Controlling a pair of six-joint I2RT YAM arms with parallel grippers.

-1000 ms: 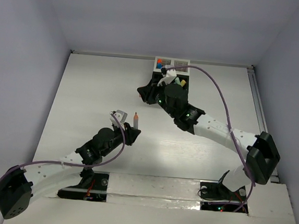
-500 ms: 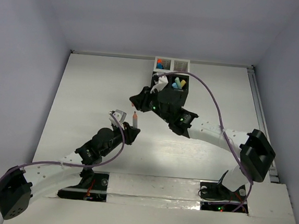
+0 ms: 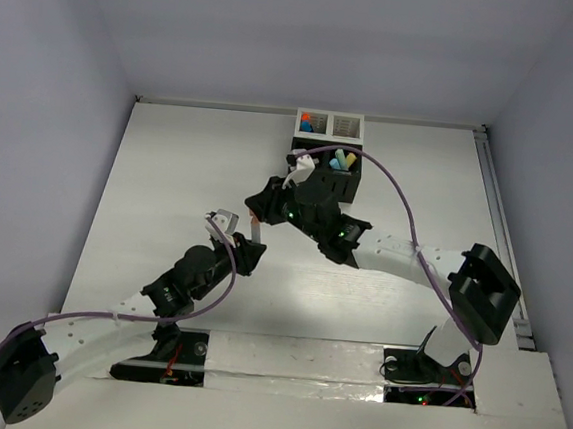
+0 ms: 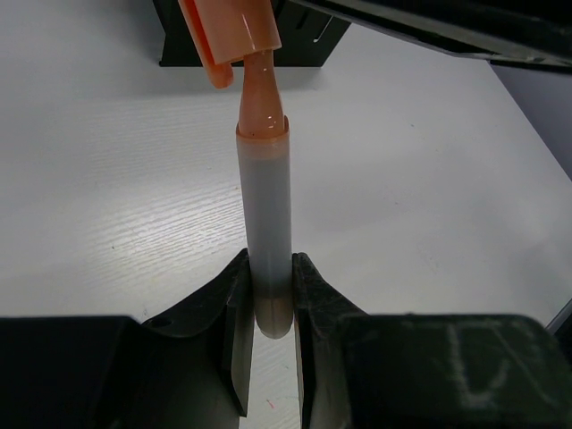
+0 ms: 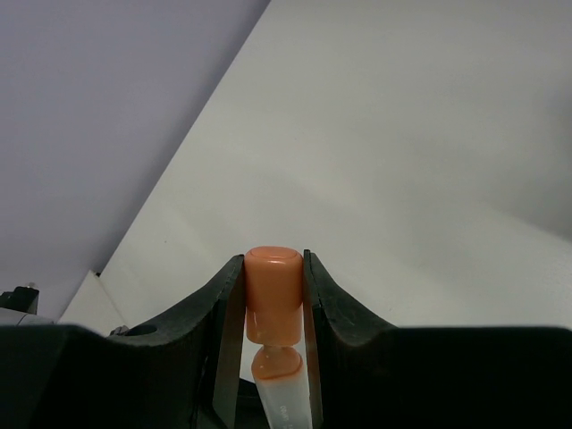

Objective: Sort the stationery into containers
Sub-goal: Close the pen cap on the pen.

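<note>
we note the left claw [image 4: 266, 277] clamped on the upright marker barrel [image 4: 265, 206] above the tabletop [image 4: 107, 197], right claw [image 5: 272, 268] pinching its orange cap [image 5: 273, 288] only partly over the nib [image 4: 261, 94], so the cap could jam or slip free.

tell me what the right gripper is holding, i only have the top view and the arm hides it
Observer: the right wrist view shows the right gripper shut on an orange cap.
Operator: is it on the marker yet
Observer: no, in the left wrist view the cap hangs tilted at the marker and its bare orange tip is exposed, so it is not pushed down onto the barrel.
</note>
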